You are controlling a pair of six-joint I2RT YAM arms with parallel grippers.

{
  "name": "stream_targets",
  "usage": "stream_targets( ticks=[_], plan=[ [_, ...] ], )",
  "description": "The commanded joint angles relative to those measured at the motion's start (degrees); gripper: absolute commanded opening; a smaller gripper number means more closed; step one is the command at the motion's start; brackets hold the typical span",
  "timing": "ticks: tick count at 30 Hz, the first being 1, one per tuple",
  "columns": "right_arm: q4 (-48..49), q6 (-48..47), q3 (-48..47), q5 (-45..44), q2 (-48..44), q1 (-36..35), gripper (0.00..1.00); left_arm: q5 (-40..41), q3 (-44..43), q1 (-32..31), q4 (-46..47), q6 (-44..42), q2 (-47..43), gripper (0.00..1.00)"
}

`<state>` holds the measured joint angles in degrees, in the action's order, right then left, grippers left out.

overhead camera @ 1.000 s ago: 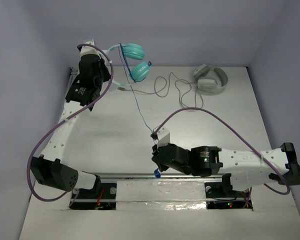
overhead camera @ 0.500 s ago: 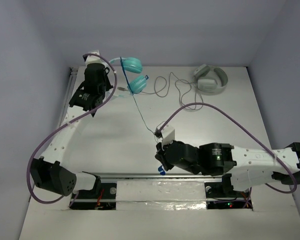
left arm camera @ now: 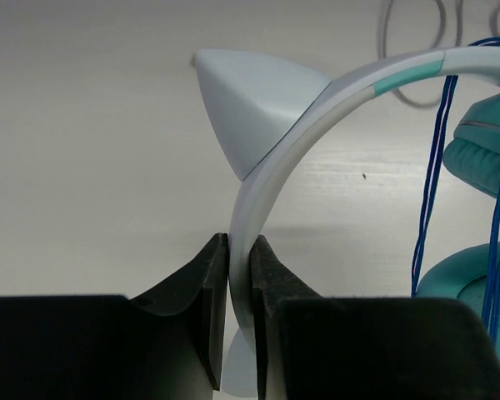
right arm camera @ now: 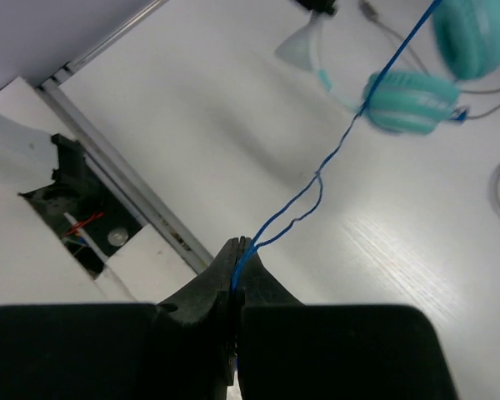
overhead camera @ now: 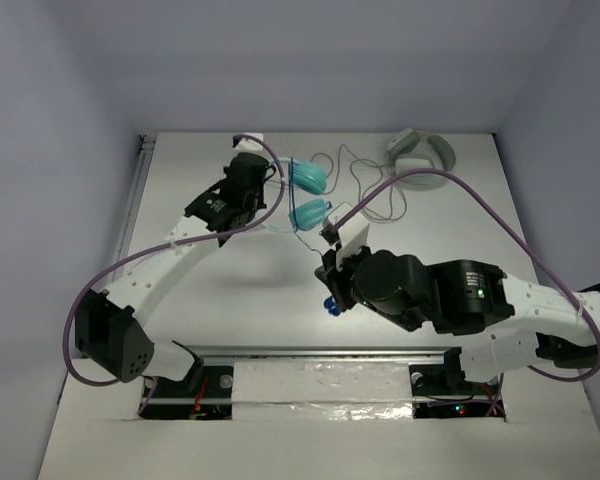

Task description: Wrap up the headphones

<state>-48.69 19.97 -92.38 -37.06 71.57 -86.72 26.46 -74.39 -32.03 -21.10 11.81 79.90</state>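
The headphones (overhead camera: 310, 180) hang above the table's middle back, two round teal ear cups (left arm camera: 483, 146) one over the other. My left gripper (left arm camera: 239, 243) is shut on their white headband (left arm camera: 271, 167), beside a white cat-ear point (left arm camera: 254, 104); in the top view the left gripper (overhead camera: 272, 188) sits just left of the cups. The thin blue cable (right arm camera: 317, 179) runs down from the cups, with loops (left arm camera: 433, 167) over the headband. My right gripper (right arm camera: 237, 248) is shut on the cable, with a blue end hanging below the right gripper (overhead camera: 330, 290).
Grey-white headphones (overhead camera: 422, 160) lie at the back right, their grey cable (overhead camera: 365, 180) looping across the table behind the teal cups. A metal rail (overhead camera: 320, 352) runs along the near edge, with the arm bases and a mounting slot (right arm camera: 83, 225) beyond it.
The left arm has swung the headphones from the back-left corner rightwards and nearer. The right arm has risen and moved towards them, so the cable span between the two is much shorter.
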Motion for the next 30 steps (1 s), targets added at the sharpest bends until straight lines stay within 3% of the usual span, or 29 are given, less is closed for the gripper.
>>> stream_targets(
  ticks=[1, 11, 19, 30],
  plan=[
    [-2.29, -5.28, -4.56, -8.55, -0.56, -0.65, 0.0, -4.22, 5.46, -3.55, 1.77, 0.4, -3.52, 0.0],
    [5.09, -14.43, 5.53, -10.65, -3.1, 4.63, 0.0, -15.28, 15.41, -15.95, -0.69, -1.44, -11.16, 0.0],
    [8.77, -14.87, 13.52, -16.73, -4.51, 11.39, 0.0, -27.15, 19.63, -16.66, -0.17, -4.16, -16.17, 0.0],
    [16.78, -15.66, 21.71, -17.61, -7.85, 18.07, 0.0, -32.42, 20.25, -16.66, -1.66, -5.84, -17.67, 0.0]
  ],
)
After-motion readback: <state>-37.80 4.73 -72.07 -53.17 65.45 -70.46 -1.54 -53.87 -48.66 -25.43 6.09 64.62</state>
